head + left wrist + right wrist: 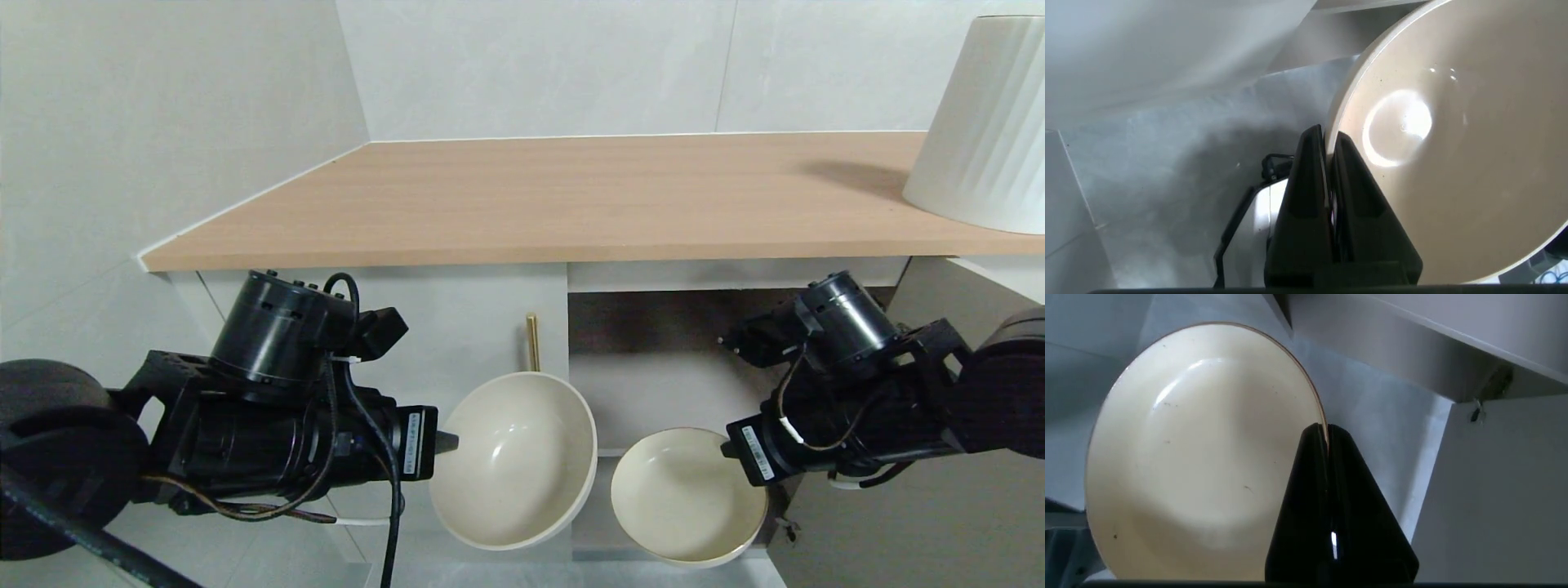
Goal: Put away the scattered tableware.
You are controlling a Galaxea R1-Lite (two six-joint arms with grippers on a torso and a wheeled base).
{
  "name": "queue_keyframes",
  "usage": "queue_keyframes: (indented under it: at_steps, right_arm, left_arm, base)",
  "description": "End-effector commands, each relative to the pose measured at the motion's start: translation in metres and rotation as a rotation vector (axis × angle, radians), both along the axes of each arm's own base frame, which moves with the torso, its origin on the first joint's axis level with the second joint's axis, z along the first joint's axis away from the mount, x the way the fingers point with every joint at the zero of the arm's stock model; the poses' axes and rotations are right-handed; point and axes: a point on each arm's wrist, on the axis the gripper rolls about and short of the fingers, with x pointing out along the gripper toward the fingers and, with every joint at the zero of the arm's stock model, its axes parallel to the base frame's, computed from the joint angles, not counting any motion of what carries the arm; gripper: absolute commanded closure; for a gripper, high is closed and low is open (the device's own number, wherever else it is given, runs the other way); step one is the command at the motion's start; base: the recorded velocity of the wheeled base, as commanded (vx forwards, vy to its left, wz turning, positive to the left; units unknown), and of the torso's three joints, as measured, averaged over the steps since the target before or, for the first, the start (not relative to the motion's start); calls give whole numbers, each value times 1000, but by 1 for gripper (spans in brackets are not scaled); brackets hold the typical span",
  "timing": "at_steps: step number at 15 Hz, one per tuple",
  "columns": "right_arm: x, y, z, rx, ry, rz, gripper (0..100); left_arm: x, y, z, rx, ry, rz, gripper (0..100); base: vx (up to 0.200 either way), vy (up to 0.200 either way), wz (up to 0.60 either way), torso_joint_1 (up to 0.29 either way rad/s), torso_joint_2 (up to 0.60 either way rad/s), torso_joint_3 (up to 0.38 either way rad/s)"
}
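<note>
My left gripper (pixel 447 442) is shut on the rim of a large cream bowl (pixel 514 461), held in the air in front of the cabinet below the counter. In the left wrist view the fingers (pixel 1327 143) pinch the large bowl (pixel 1454 139) at its edge. My right gripper (pixel 725 447) is shut on the rim of a smaller cream bowl (pixel 686 496), held beside the first one, lower and to the right. The right wrist view shows that gripper (pixel 1327 434) clamped on the small bowl (pixel 1200 449).
A wooden countertop (pixel 571 196) runs above, with a white ribbed lampshade (pixel 984 122) at its right end. Below it, a closed cabinet door with a brass handle (pixel 532 343) stands beside an open cabinet compartment (pixel 661 359). Walls close off the left and back.
</note>
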Motion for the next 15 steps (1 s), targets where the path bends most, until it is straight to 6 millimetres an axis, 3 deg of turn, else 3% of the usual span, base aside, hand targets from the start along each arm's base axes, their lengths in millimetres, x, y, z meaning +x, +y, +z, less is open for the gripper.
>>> queue_keyframes:
  at_steps: [1, 4, 6, 11, 15]
  right_arm:
    - [20, 12, -37, -61, 62, -14, 100]
    - [55, 19, -91, -134, 44, -101, 100]
    - [78, 17, -110, -102, -4, -146, 100]
    - [124, 14, -144, 16, -48, -307, 100]
    - [157, 6, -153, 106, -72, -467, 100]
  left_arm:
    - [0, 0, -1, 2, 4, 1, 100]
    - [1, 0, -1, 3, 5, 1, 100]
    - [1, 0, -2, 3, 6, 1, 100]
    - [1, 0, -1, 3, 5, 1, 100]
    - [1, 0, -2, 4, 8, 1, 100]
  base:
    - [0, 0, 0, 0, 0, 0]
    - [0, 0, 0, 0, 0, 0]
    - [0, 0, 0, 0, 0, 0]
    - [0, 0, 0, 0, 0, 0]
    - [0, 0, 0, 0, 0, 0]
